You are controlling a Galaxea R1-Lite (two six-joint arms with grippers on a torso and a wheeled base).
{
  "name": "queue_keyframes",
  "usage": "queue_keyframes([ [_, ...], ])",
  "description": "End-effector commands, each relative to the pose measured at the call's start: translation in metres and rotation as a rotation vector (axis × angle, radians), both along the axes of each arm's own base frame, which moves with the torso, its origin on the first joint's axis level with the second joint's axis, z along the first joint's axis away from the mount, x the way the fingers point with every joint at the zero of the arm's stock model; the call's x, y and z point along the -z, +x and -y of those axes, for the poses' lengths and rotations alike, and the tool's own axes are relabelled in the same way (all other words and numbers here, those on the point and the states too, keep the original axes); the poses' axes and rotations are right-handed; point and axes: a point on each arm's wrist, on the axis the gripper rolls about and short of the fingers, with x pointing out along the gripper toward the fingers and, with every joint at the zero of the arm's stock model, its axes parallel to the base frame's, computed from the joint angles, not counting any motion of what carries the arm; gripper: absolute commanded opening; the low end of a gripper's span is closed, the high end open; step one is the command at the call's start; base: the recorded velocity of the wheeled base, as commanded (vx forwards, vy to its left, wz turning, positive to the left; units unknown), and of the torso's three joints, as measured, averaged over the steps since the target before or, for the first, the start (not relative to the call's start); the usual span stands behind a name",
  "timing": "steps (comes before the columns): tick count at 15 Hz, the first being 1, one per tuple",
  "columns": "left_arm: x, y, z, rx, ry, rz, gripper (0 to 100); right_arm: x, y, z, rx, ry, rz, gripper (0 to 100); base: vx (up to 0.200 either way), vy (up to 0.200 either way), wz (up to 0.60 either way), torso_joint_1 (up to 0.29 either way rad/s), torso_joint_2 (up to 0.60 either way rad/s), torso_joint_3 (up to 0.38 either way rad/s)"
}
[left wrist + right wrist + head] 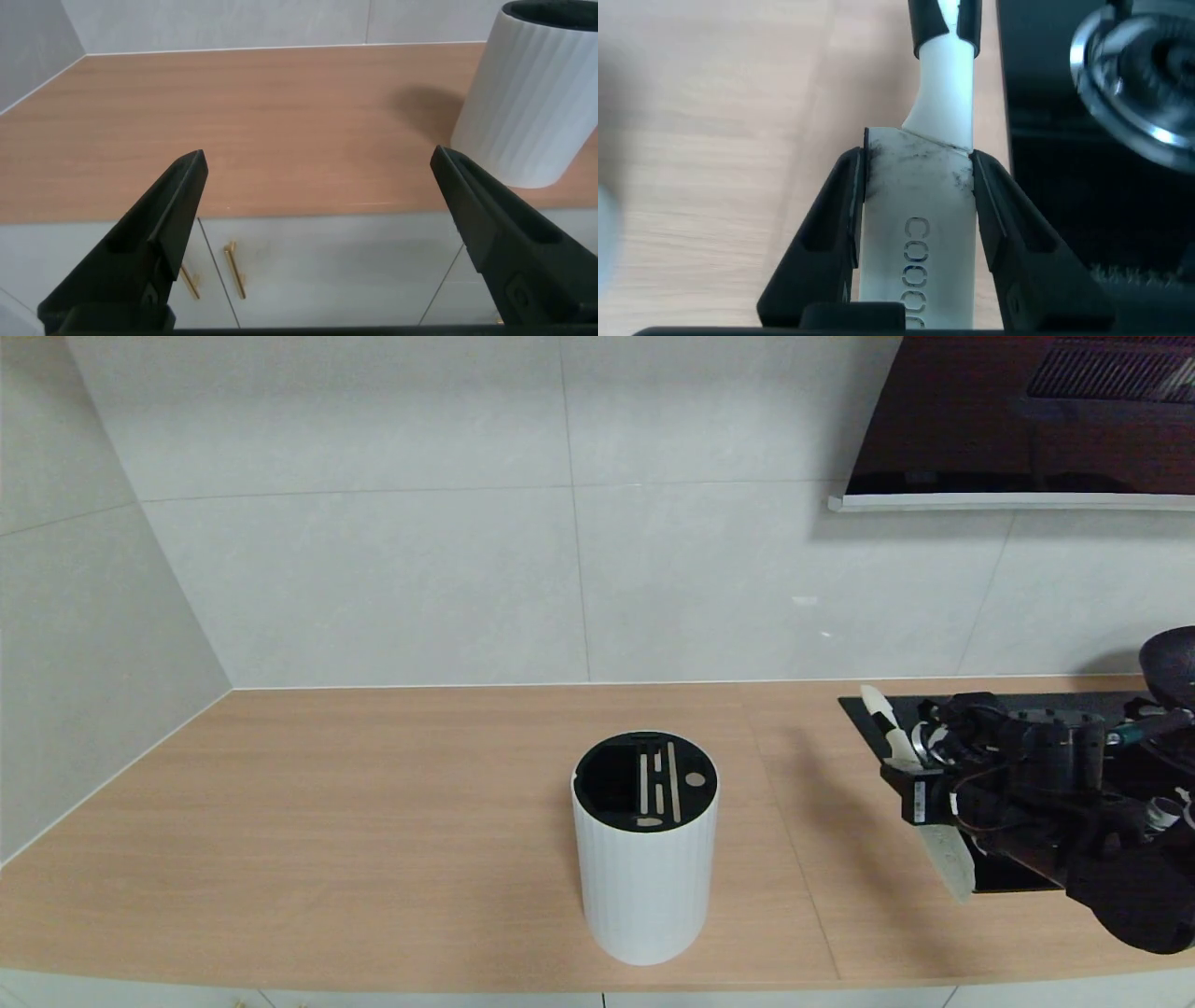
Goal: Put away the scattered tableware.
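Right pincer (920, 177) clamps a white knife (950, 864) by its blade, well right of the knife block (646, 859); left pincer (318, 161) gapes wide.

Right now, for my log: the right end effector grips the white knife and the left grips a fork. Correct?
No. The left end effector is open and empty, per the left wrist view. The right end effector grips the white knife.

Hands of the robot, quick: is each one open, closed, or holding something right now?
Left hand: open, holding nothing.
Right hand: closed on the white knife.
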Motion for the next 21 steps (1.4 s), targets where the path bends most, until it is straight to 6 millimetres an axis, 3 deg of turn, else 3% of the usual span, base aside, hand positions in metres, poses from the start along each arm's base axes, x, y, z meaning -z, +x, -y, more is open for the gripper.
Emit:
queue_keyframes([
  [1, 0.000, 0.000, 0.000, 0.002, 0.000, 0.001, 100, -0.017, -0.007, -0.003, -0.014, 0.011, 0.055, 0, 0.000, 0.000, 0.00, 0.000, 0.00, 0.000],
  [2, -0.002, -0.001, 0.000, 0.012, 0.003, 0.008, 100, -0.022, -0.011, -0.005, -0.025, 0.016, 0.069, 0, 0.000, 0.000, 0.00, 0.000, 0.00, 0.000],
  [4, -0.028, -0.009, 0.002, 0.089, -0.067, 0.079, 100, -0.026, -0.014, -0.005, -0.035, 0.020, 0.083, 0, 0.000, 0.000, 0.00, 0.000, 0.00, 0.000],
  [7, -0.048, -0.009, 0.007, 0.364, -0.117, -0.006, 100, -0.041, -0.017, -0.006, -0.056, 0.034, 0.137, 0, 0.000, 0.000, 0.00, 0.000, 0.00, 0.000],
  [9, -0.093, 0.018, 0.011, 0.538, -0.144, -0.137, 100, -0.061, -0.011, -0.014, -0.110, 0.050, 0.202, 0, 0.000, 0.000, 0.00, 0.000, 0.00, 0.000],
  [10, -0.120, 0.041, 0.013, 0.622, -0.163, -0.199, 100, -0.070, -0.005, -0.021, -0.129, 0.047, 0.218, 0, 0.000, 0.000, 0.00, 0.000, 0.00, 0.000],
  [12, -0.152, 0.079, 0.015, 0.688, -0.187, -0.259, 100, -0.084, 0.000, -0.027, -0.144, 0.052, 0.234, 0, 0.000, 0.000, 0.00, 0.000, 0.00, 0.000],
  [13, -0.170, 0.116, 0.020, 0.722, -0.198, -0.301, 100, -0.099, 0.000, -0.040, -0.184, 0.067, 0.281, 0, 0.000, 0.000, 0.00, 0.000, 0.00, 0.000],
  [16, -0.170, 0.180, 0.044, 0.823, -0.281, -0.364, 100, -0.118, -0.006, -0.076, -0.280, 0.099, 0.345, 0, 0.000, 0.000, 0.00, 0.000, 0.00, 0.000],
  [18, -0.168, 0.198, 0.059, 0.864, -0.355, -0.372, 100, -0.121, -0.011, -0.091, -0.302, 0.101, 0.338, 0, 0.000, 0.000, 0.00, 0.000, 0.00, 0.000],
  [21, -0.167, 0.224, 0.102, 0.987, -0.569, -0.373, 100, -0.142, -0.040, -0.119, -0.332, 0.128, 0.342, 0, 0.000, 0.000, 0.00, 0.000, 0.00, 0.000],
])
